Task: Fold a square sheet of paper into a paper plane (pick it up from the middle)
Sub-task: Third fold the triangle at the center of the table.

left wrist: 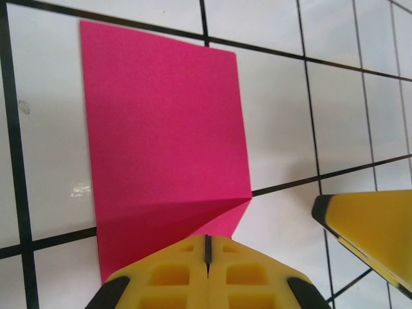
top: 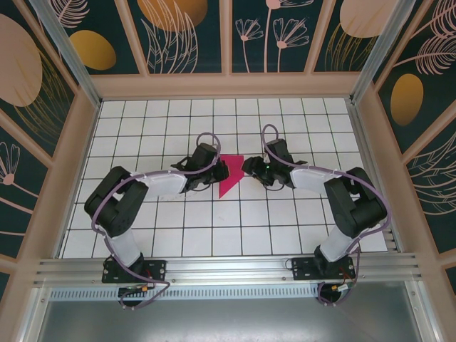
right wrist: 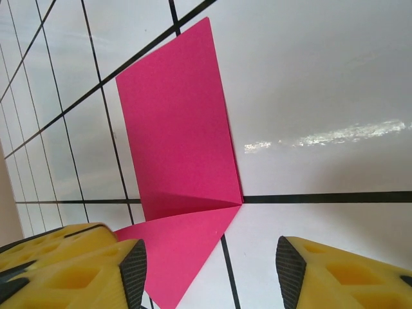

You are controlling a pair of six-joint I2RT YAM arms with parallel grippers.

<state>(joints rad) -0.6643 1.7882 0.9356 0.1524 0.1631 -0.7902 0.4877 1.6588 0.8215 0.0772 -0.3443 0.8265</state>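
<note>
Centre of the white gridded table (top: 142,221), well off every edge: the magenta-pink square sheet of paper (left wrist: 167,122), creased and partly folded. The left gripper (left wrist: 207,248) is pressed together at the sheet's near end, probably pinning the fold; its tips are in view. The right gripper (right wrist: 212,257) stands apart, holding nothing.

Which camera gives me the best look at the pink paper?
The left wrist view: the pink paper lies large and nearly face-on, crease clear, its near edge hidden by the left gripper. The right wrist view shows it slanted, one tip cut off. The top view shows it small.
</note>
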